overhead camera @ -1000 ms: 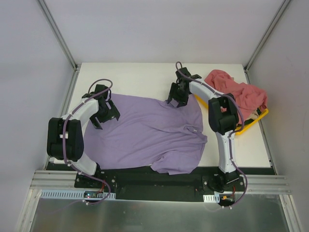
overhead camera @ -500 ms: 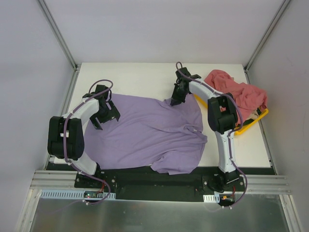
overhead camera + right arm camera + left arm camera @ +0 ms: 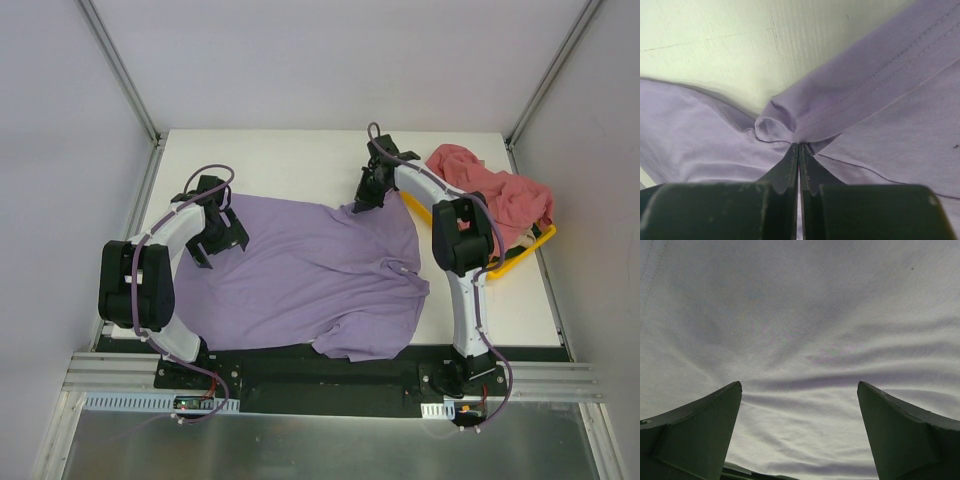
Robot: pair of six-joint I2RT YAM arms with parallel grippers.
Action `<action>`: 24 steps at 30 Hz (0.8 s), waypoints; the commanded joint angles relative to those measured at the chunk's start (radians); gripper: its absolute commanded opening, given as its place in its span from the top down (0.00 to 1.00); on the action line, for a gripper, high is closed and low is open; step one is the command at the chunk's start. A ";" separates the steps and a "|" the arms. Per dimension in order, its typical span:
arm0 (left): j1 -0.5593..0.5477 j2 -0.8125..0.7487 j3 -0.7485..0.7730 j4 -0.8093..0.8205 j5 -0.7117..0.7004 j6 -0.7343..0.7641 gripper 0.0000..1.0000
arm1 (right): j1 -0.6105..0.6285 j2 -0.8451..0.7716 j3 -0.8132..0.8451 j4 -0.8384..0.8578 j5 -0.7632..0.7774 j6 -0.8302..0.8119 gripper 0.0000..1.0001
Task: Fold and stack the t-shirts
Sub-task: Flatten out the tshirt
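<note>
right pincer (image 3: 798, 150) clamped on lavender t-shirt (image 3: 310, 270) edge, left pincer (image 3: 800, 390) apart just above it; thin pinch could slip when pulled.

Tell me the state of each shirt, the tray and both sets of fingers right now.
lavender t-shirt, spread out, unfolded, wrinkled
pink-red t-shirts, crumpled in a heap
yellow tray, holding that heap
left gripper, fingers open over the lavender t-shirt
right gripper, fingers shut, pinching its far edge

Your white table (image 3: 290, 160) carried the lavender t-shirt (image 3: 310, 270) spread across its middle and a yellow tray (image 3: 520, 252) at its right edge.
</note>
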 commanded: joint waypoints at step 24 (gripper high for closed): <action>-0.001 -0.081 0.049 -0.018 -0.010 0.027 0.01 | -0.015 -0.084 0.230 -0.099 0.079 -0.333 0.04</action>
